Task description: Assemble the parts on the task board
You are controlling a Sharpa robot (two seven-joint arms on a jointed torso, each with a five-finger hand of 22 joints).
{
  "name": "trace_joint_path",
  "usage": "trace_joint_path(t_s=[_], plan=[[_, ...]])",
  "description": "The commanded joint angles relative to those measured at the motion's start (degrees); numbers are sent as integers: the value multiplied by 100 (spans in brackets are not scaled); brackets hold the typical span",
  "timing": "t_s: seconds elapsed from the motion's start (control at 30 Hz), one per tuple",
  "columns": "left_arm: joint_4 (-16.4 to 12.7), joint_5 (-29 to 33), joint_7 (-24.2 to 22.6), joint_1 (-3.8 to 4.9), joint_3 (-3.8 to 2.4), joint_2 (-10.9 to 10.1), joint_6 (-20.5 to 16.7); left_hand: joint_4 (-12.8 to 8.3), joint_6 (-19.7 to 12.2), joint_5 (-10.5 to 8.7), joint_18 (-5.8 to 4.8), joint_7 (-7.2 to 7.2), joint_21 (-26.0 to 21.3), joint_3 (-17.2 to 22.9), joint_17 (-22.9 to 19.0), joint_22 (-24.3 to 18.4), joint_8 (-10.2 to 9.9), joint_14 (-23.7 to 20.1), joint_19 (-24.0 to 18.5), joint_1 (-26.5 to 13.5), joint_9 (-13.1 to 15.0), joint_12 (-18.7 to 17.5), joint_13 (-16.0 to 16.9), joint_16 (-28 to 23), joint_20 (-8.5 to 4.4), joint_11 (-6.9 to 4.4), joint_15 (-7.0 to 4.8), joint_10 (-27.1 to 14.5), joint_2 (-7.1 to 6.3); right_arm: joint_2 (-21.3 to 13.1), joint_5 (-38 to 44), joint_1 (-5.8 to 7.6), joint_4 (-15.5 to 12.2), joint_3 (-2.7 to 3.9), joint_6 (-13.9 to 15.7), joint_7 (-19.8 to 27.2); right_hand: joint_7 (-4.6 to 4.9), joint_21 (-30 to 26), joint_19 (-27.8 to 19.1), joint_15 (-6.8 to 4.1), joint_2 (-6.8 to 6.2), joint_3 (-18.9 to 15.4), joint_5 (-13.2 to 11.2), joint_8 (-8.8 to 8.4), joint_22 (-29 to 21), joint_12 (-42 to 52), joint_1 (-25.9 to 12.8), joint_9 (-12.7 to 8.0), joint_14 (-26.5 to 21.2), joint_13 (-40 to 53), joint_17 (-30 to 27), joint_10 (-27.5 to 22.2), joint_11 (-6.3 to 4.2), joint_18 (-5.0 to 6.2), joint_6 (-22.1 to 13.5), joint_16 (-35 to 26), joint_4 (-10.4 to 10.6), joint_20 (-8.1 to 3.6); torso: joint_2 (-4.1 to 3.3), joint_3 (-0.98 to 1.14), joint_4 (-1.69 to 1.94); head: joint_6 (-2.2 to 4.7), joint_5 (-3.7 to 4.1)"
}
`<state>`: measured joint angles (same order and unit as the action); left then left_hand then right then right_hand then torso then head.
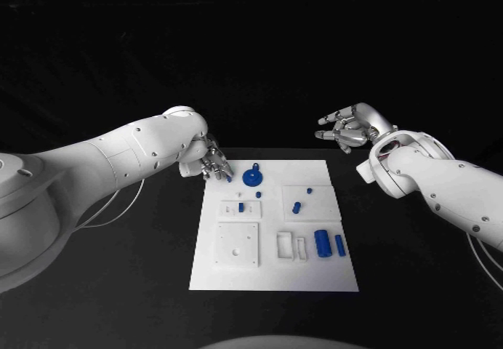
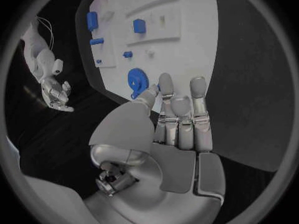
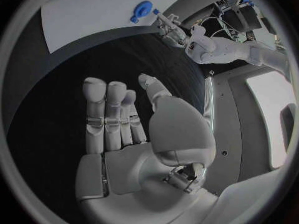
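1. The white rectangular task board (image 1: 275, 273) lies in the middle of the black table (image 1: 105, 291), its long axis running from near to far.
2. A blue round disc-shaped part with a small tab (image 1: 251, 177) lies on the board's far left area; its tab points to the far side.
3. Two blue cylinder parts (image 1: 324, 243) lie side by side on the near right of the board, long axes running near to far.
4. Smaller blue pieces (image 1: 296, 208) sit in the board's middle, some in white raised frames; their direction is too small to tell.
5. The silver left hand (image 1: 215, 166) is at the board's far left corner, just beside the disc part, fingers straight and close together, holding nothing; whether a fingertip touches the disc is unclear.
6. The silver right hand (image 1: 349, 128) hovers beyond the board's far right corner, well apart from it, fingers loosely spread and empty.
7. No writing can be read on the board.
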<state>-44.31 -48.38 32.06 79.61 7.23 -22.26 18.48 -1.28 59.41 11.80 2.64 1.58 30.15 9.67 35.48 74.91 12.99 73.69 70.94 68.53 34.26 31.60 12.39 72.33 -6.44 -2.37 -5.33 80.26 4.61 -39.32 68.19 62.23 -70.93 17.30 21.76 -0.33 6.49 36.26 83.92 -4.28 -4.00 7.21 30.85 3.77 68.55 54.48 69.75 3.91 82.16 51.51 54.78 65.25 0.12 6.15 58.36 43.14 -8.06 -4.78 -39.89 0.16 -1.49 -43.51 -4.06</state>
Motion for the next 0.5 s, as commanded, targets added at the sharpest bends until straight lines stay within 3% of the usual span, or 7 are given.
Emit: trace_joint_path(t_s=[0.03,0.3,0.5], plan=[[10,61,-22,-9,4,17,125,13,-46,9,-25,1,-7,-26,7,109,21,0,-20,-17,-18,-15,-8,19,-27,-17,-34,4,-44,3,57,3,-10,4,-16,8,-2,14,286,16,-22,10,20,-19,1,0,-21,-7,42,6,-3,-14,-15,116,10,-31,5,-39,1,-2,4,-7,6],[13,62,9,-11,8,15,196,88,-46,80,-16,14,-11,-60,-12,107,-17,-7,-20,-52,-106,-7,-4,12,-19,-15,-28,-10,-90,3,58,4,-18,4,-15,9,-2,23,287,16,-30,21,7,-21,3,1,-26,-8,43,7,-2,-13,-15,115,10,-30,9,-39,0,-1,4,-11,7],[17,62,25,-12,20,26,243,40,-42,336,-18,13,-3,-1,12,110,-21,5,-17,1,-136,-7,-6,30,-22,-18,-31,-4,-97,0,58,5,-24,4,-14,8,-2,23,287,16,-30,21,7,-21,3,1,-26,-8,43,7,-2,-13,-15,115,10,-30,9,-39,1,0,6,-14,9]])
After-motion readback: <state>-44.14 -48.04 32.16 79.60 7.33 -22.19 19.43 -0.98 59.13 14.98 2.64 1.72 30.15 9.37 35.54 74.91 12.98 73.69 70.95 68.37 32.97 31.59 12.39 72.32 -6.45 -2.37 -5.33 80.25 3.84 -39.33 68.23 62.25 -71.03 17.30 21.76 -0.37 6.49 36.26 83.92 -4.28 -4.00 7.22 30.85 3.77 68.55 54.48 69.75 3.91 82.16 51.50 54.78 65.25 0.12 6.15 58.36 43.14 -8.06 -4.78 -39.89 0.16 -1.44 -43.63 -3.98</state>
